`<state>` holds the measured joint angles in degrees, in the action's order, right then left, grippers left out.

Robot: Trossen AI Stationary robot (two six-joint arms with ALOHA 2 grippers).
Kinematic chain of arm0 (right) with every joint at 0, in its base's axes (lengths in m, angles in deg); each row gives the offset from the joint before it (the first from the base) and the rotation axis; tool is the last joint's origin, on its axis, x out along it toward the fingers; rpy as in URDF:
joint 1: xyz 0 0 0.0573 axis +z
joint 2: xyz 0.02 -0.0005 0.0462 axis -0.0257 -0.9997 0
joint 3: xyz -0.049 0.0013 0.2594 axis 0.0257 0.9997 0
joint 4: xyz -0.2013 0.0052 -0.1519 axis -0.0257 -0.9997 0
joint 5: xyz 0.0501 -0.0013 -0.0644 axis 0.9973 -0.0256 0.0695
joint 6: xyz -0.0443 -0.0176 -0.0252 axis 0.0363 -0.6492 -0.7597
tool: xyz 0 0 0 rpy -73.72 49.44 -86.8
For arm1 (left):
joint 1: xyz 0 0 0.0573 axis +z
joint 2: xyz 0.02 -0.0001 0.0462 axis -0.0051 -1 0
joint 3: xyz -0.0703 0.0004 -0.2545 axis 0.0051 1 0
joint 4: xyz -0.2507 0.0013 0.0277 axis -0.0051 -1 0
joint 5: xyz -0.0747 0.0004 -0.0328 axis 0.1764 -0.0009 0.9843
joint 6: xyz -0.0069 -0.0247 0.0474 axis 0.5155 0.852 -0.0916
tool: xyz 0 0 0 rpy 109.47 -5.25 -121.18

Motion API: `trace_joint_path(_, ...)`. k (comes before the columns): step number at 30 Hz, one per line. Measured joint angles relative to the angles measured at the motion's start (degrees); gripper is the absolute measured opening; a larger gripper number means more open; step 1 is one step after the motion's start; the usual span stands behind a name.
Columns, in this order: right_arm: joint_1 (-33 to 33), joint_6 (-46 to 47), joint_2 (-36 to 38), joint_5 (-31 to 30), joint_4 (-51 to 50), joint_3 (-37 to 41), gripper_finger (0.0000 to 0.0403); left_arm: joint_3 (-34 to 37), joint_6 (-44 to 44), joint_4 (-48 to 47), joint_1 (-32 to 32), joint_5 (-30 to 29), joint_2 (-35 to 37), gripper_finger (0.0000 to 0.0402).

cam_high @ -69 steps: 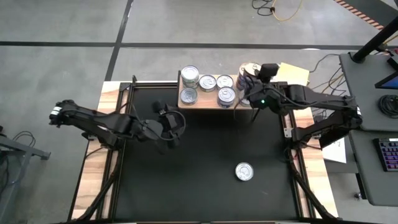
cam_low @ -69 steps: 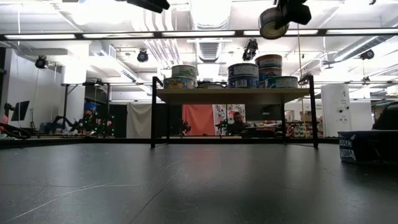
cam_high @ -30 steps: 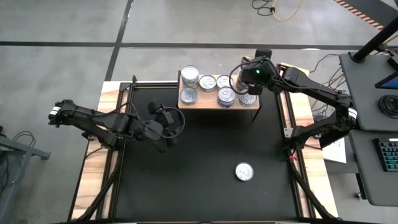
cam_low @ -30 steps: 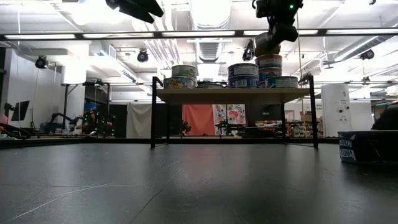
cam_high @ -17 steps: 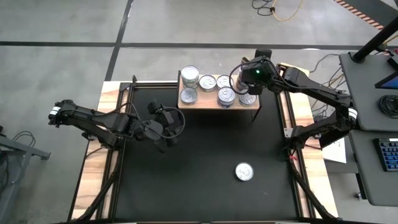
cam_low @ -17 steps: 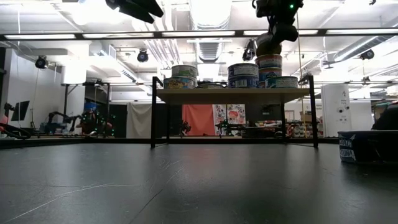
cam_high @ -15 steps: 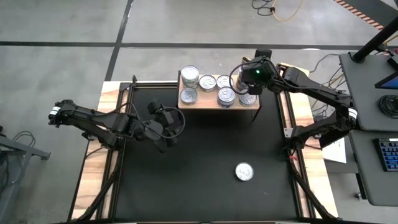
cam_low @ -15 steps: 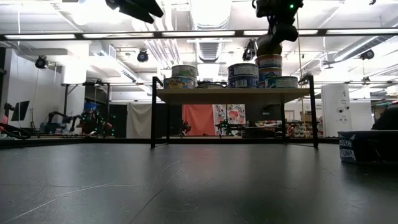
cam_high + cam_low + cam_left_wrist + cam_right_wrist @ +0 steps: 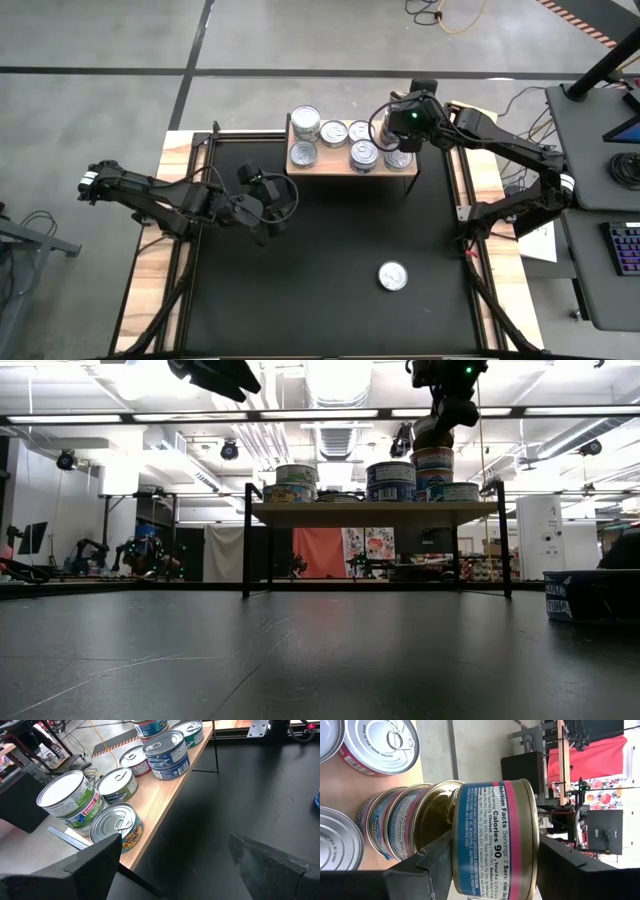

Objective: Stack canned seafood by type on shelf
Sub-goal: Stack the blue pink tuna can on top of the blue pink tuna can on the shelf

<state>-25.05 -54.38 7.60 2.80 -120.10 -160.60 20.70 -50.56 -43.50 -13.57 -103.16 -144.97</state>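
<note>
The shelf (image 9: 335, 163) stands at the table's far edge with several canned seafood tins on it, some stacked two high (image 9: 167, 752). My right gripper (image 9: 385, 125) hovers over the shelf's far right end, shut on a blue-and-pink-labelled can (image 9: 495, 820) just above a stack of two like cans (image 9: 395, 825). My left gripper (image 9: 278, 205) hangs open above the table just left of the shelf's near left corner, with nothing between its fingers (image 9: 95, 865). One more tin (image 9: 392, 276) stands alone on the black tabletop. My right gripper holds the can across its height. One finger (image 9: 427, 865) lies against its gold underside rim (image 9: 455, 820) and the other (image 9: 570, 865) against its top rim (image 9: 536, 820). The fingers come in roughly level from the shelf's right. The can is held clear of the stack, jutting toward the gripper.
The black tabletop between the shelf and the near edge holds only the lone tin, which shows large at the right of the low view (image 9: 585, 596). The shelf's dark legs (image 9: 247, 540) stand at its corners. Wooden side rails (image 9: 160, 260) border the table.
Two seconds ago my right gripper held the can higher, over the shelf's right end. It has since lowered the can toward the stack. Over the last second nothing has visibly moved.
</note>
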Motion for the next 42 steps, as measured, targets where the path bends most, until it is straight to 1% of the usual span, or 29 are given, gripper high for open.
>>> trace_joint_path(5,0.00,0.82,0.00,0.05,-0.02,0.00,0.0234,0.00,0.02,0.02,0.00,0.00,0.00,0.0350)
trace_joint_path(17,0.02,2.37,0.00,0.56,-0.07,0.00,0.0288,0.11,0.07,0.04,0.00,0.00,0.00,0.0350)
trace_joint_path(25,0.02,3.52,0.02,0.58,-0.07,0.01,0.0314,0.12,0.18,0.05,0.00,0.00,0.00,0.0350)
trace_joint_path(32,0.02,4.21,0.02,0.67,-0.07,0.02,0.0329,0.32,0.42,0.07,-0.01,-0.01,0.00,0.0350)
trace_joint_path(36,0.02,5.30,0.02,2.16,-0.07,0.02,0.0334,0.32,0.44,0.07,0.00,0.00,0.00,0.0350)
trace_joint_path(42,0.02,6.29,0.02,2.28,-0.07,0.02,0.0343,0.31,0.44,0.07,0.00,0.00,0.00,0.0350)
